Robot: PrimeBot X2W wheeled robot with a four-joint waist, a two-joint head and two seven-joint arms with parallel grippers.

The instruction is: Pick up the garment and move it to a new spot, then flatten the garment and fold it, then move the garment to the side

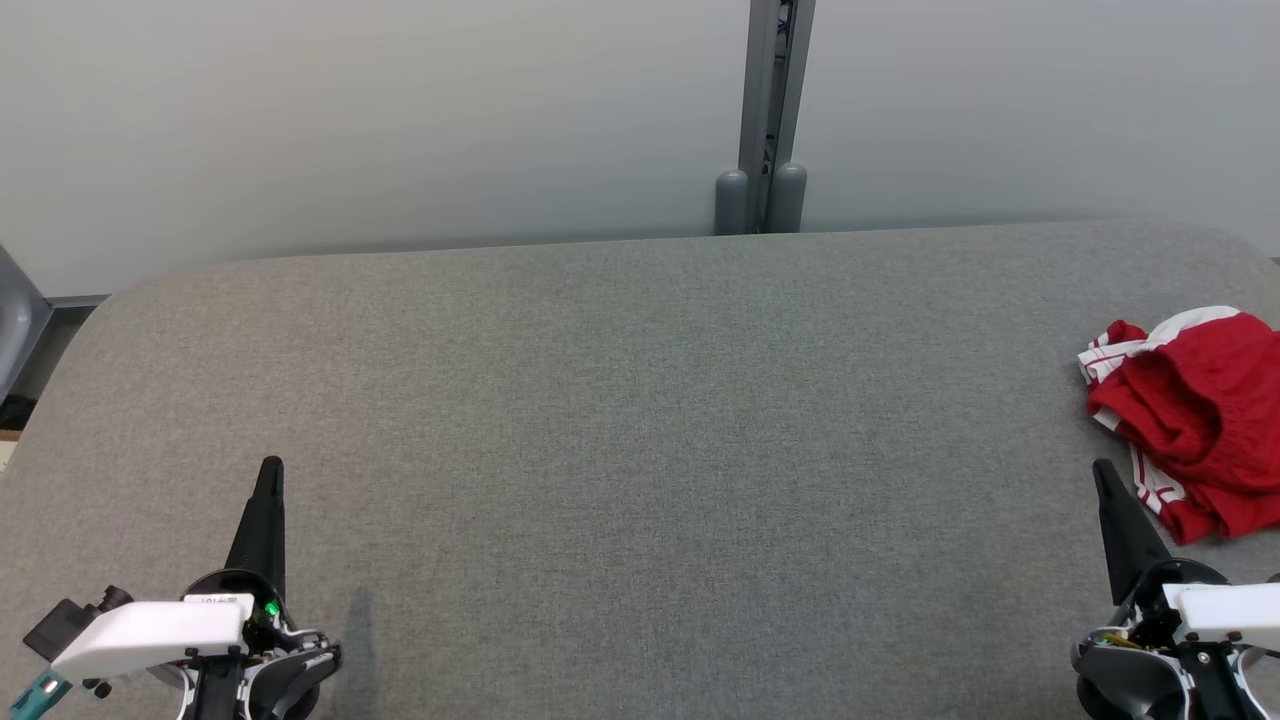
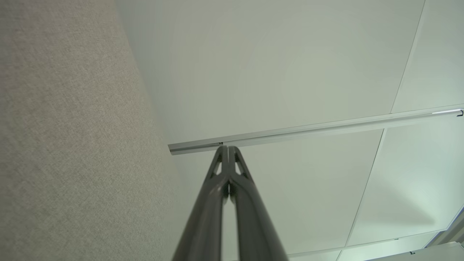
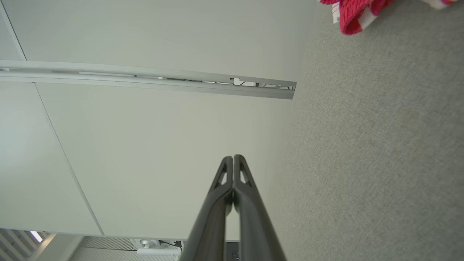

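The garment (image 1: 1195,410) is a crumpled heap of red cloth with white trim, lying at the right edge of the grey fabric table (image 1: 640,420); a corner of the garment (image 3: 353,12) also shows at the top of the right wrist view. My right gripper (image 1: 1102,468) stands at the lower right, shut and holding nothing, its tip just left of the garment's near edge and apart from it. My left gripper (image 1: 271,464) is at the lower left, shut with nothing in it. In each wrist view the fingertips meet: left gripper (image 2: 228,148), right gripper (image 3: 233,156).
A pale partition wall (image 1: 400,120) runs behind the table, with a grey upright post (image 1: 768,120) at its middle. A grey object (image 1: 15,320) sits off the table's left end. The table's rounded far corners curve down at left and right.
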